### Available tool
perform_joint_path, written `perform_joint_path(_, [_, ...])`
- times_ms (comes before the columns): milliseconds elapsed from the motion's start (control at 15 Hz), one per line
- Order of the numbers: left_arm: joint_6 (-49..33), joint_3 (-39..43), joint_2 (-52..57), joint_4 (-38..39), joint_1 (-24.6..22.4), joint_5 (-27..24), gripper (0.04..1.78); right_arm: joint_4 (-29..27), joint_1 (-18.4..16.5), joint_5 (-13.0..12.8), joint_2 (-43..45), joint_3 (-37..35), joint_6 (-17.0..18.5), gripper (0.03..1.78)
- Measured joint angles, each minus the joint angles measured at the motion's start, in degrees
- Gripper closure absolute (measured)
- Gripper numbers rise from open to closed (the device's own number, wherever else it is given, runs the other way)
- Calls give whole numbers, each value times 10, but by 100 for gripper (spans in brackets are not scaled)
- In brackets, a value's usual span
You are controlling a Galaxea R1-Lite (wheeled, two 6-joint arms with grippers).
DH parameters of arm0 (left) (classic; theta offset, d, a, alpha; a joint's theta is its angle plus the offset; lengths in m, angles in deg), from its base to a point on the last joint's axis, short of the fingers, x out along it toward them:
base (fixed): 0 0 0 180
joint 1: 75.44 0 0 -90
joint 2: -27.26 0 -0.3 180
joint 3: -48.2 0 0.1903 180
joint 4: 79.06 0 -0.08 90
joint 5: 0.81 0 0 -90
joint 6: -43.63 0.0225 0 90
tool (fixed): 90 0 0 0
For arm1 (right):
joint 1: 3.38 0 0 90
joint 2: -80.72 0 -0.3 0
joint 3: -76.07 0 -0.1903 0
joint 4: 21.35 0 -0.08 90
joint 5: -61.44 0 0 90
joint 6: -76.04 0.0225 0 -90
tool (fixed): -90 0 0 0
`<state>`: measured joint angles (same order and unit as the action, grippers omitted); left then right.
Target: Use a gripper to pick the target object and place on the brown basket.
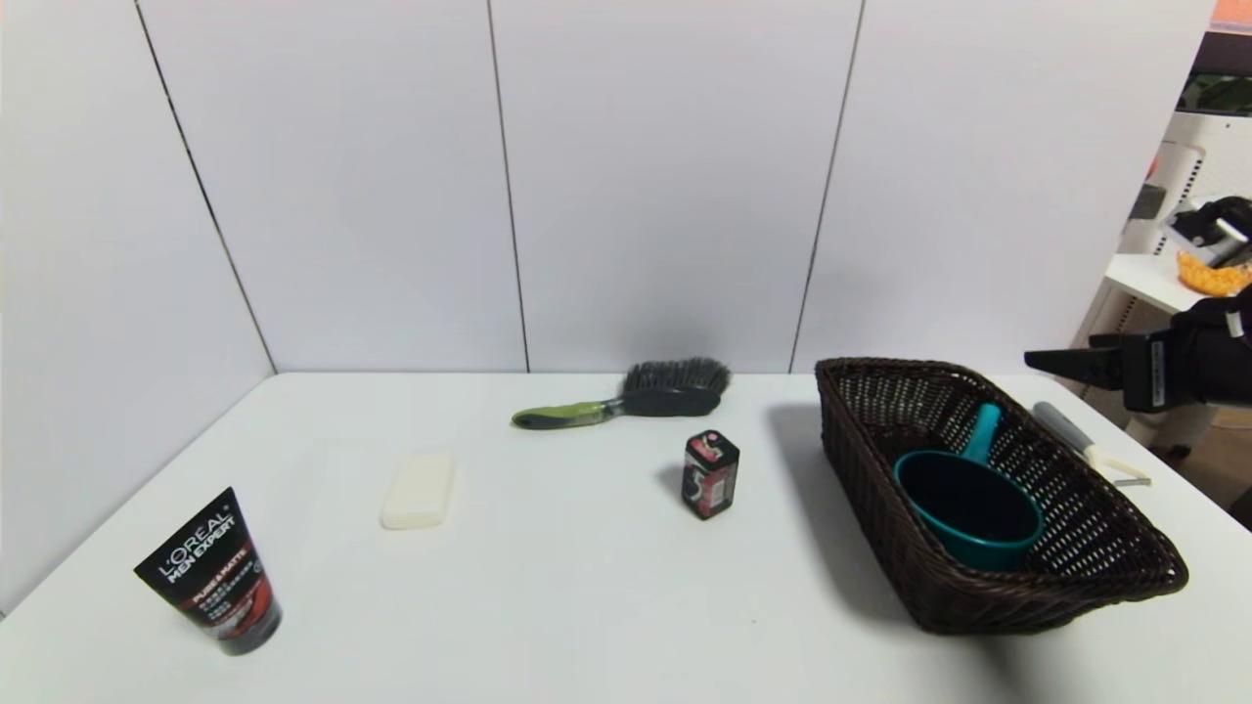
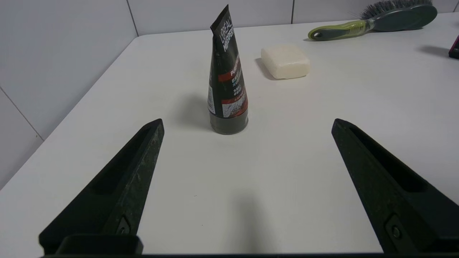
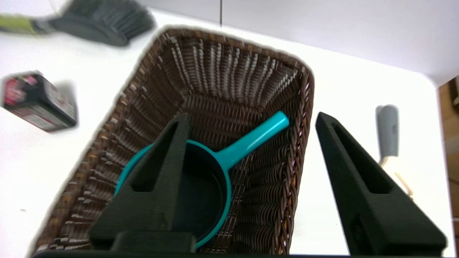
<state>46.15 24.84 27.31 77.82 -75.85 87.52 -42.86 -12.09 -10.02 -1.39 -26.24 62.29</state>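
Observation:
The teal saucepan [image 1: 968, 504] lies inside the brown basket [image 1: 866, 469] at the table's right, its handle leaning up against the far right wall; it also shows in the right wrist view [image 3: 247, 141] inside the basket [image 3: 222, 75]. My right gripper [image 1: 1061, 364] hangs high above the table, to the right of the basket, open and empty; in its wrist view the gripper [image 3: 251, 118] has its jaws wide apart above the basket's right side. My left gripper [image 2: 247, 122] is open and empty, low over the table's front left.
A black tube [image 1: 210, 577] stands at the front left, a white soap bar [image 1: 419, 489] behind it. A black brush with a green handle [image 1: 636, 396] lies at the back. A small black and red box [image 1: 710, 473] stands mid-table. A grey-handled tool [image 1: 1086, 442] lies right of the basket.

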Motion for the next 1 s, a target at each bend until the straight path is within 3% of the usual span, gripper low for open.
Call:
perform_joint_path(133, [0,0,0,0,0,0,13,-3,7,-5,51,-3,24,45])
perform_joint_path(267, [0,0,0,0,0,0,13,-5,31,-28,114,-18,47,38])
perform_joint_path(533, [0,0,0,0,0,0,13,-6,96,-119,275,-121,58,26])
perform_joint_path(800, [0,0,0,0,0,0,13,-5,133,-244,433,-280,60,20])
perform_joint_path(867, [0,0,0,0,0,0,13,-2,137,-261,471,-321,63,19])
perform_joint_path(1000, [0,0,0,0,0,0,13,3,139,-271,541,-391,64,17])
